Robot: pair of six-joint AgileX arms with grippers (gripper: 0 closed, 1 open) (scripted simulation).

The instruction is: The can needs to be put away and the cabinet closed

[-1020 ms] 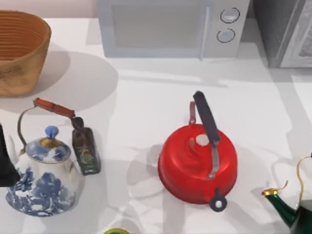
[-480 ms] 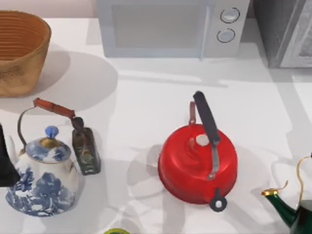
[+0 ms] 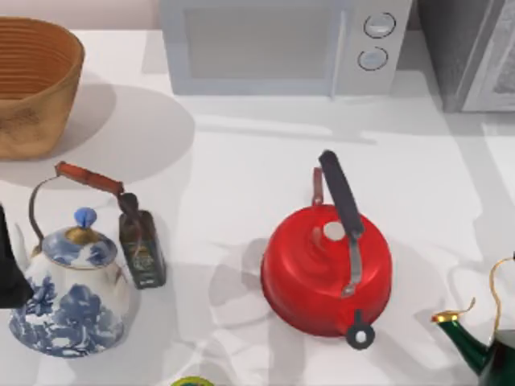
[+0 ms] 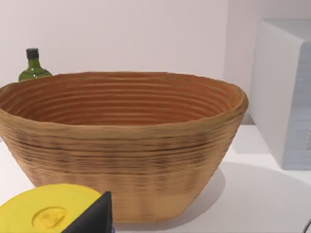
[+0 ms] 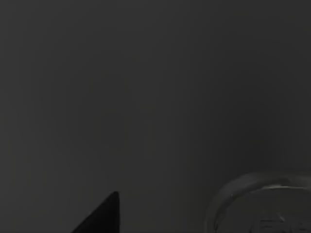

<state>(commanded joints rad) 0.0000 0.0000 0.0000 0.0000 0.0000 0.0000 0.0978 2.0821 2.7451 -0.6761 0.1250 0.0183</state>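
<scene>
My left arm [image 3: 8, 269] sits at the table's left edge, beside the teapot [image 3: 68, 293]; its grip I cannot tell. Lime-green rim [image 3: 191, 381] at the bottom edge: whether it is the can, unclear. Right wrist view is dark.

A red kettle [image 3: 326, 269] is seen right of centre, a blue-and-white teapot [image 3: 71, 293] and dark brown bottle [image 3: 142, 245] at the left, a microwave [image 3: 282, 44] behind, a wicker basket [image 3: 32, 84] far left.
</scene>
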